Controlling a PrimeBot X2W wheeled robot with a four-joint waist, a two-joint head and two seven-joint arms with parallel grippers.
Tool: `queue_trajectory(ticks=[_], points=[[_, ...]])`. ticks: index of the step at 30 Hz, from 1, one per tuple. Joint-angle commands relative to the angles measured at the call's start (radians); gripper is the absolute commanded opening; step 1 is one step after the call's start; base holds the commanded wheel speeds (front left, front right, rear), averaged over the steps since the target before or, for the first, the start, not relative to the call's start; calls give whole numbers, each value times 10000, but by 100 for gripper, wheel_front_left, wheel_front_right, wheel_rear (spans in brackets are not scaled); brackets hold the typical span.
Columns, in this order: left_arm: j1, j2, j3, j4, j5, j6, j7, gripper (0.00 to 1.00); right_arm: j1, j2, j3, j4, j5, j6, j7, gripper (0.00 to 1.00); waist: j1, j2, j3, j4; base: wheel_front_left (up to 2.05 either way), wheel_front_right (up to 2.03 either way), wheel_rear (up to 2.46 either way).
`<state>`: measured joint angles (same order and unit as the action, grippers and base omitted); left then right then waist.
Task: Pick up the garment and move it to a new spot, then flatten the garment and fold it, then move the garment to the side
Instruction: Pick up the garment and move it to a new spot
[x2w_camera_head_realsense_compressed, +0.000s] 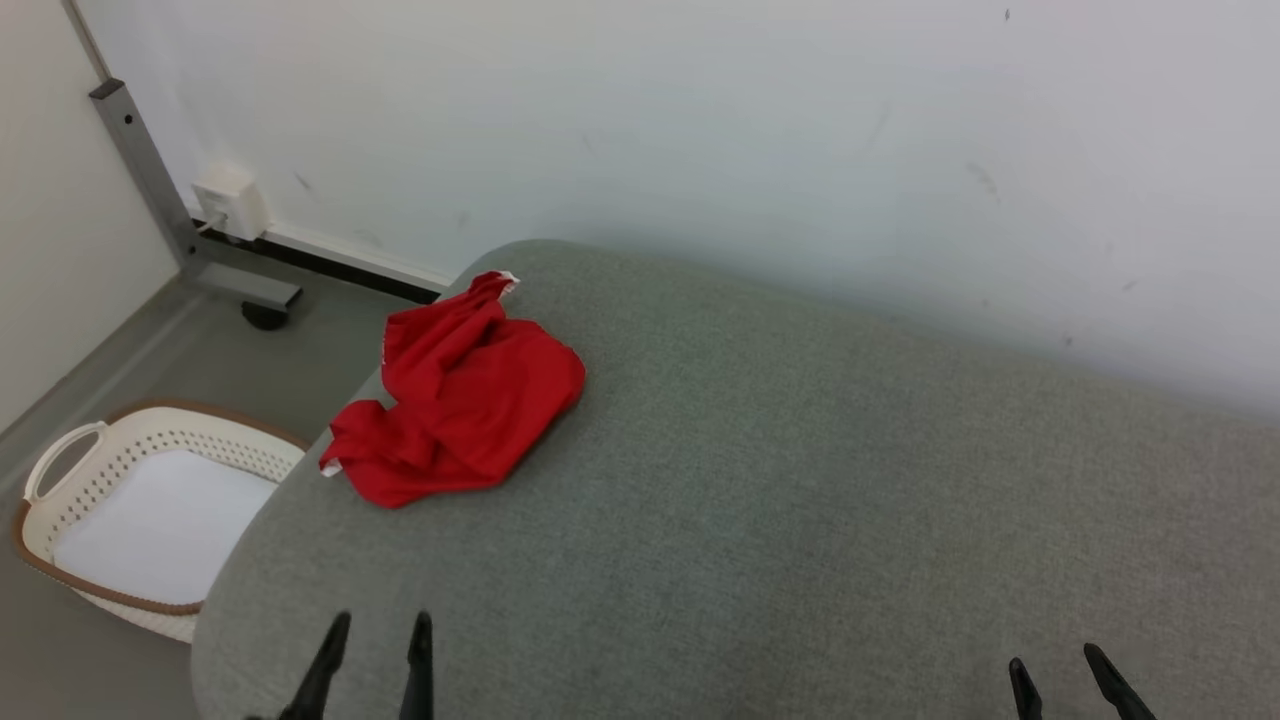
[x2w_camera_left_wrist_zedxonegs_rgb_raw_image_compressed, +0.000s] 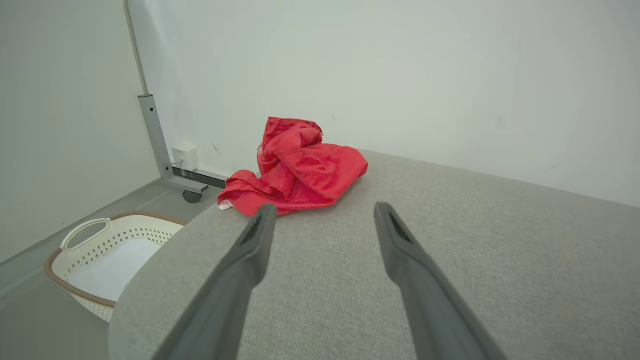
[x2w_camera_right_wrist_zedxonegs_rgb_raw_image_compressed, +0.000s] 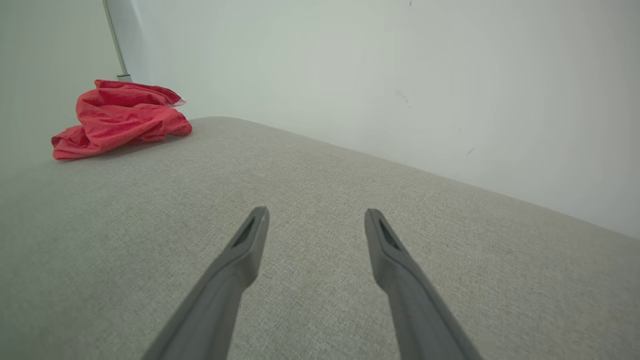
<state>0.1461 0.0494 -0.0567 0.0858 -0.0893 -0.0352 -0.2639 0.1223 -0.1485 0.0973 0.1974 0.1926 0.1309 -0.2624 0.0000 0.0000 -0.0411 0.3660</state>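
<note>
The garment (x2w_camera_head_realsense_compressed: 460, 395) is a crumpled red cloth lying in a heap near the far left corner of the grey fabric-covered table (x2w_camera_head_realsense_compressed: 800, 500). It also shows ahead of my left fingers as the garment (x2w_camera_left_wrist_zedxonegs_rgb_raw_image_compressed: 297, 167) and far off to the left as the garment (x2w_camera_right_wrist_zedxonegs_rgb_raw_image_compressed: 120, 117) in the right wrist view. My left gripper (x2w_camera_head_realsense_compressed: 382, 625) stands open at the table's near left edge, well short of the cloth, with nothing between its fingers. My right gripper (x2w_camera_head_realsense_compressed: 1052, 665) is open and empty at the near right. The same open jaws show as the left gripper (x2w_camera_left_wrist_zedxonegs_rgb_raw_image_compressed: 324, 210) and right gripper (x2w_camera_right_wrist_zedxonegs_rgb_raw_image_compressed: 316, 214).
A white perforated laundry basket (x2w_camera_head_realsense_compressed: 60, 500) with a brown rim stands on the floor left of the table. A grey metal post (x2w_camera_head_realsense_compressed: 150, 170) and a wall socket box (x2w_camera_head_realsense_compressed: 230, 200) are in the far left corner. A pale wall (x2w_camera_head_realsense_compressed: 800, 150) runs behind the table.
</note>
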Motion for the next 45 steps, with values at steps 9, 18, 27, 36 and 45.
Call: queue_trajectory(ticks=[9, 18, 27, 36, 45], points=[[-3871, 413, 550, 1488, -414, -386, 54, 100, -785, -783, 63, -387, -94, -7, -25, 100, 0, 0, 2341, -525, 0, 0, 0], [-7795, 1090, 792, 4652, -287, 15, 1192, 100, -1473, -1661, -157, -970, -277, -7, -25, 100, 0, 0, 4245, -918, 0, 0, 0], [-9399, 1335, 1116, 7520, -472, 692, 1638, 100, -1498, -2145, -317, -1408, -375, -15, 184, 100, 0, 0, 4940, -1169, 0, 0, 0], [-10456, 1657, 843, 9593, -418, 464, 2400, 100, -1599, -2282, -120, -1851, -293, -17, 492, 100, 0, 0, 5310, -1515, 0, 0, 0], [-11223, 1702, 862, 10549, -815, -21, 2082, 0, -1472, -2062, -246, -1774, -183, -17, 389, 100, 0, 0, 5209, -1868, 0, 0, 0]])
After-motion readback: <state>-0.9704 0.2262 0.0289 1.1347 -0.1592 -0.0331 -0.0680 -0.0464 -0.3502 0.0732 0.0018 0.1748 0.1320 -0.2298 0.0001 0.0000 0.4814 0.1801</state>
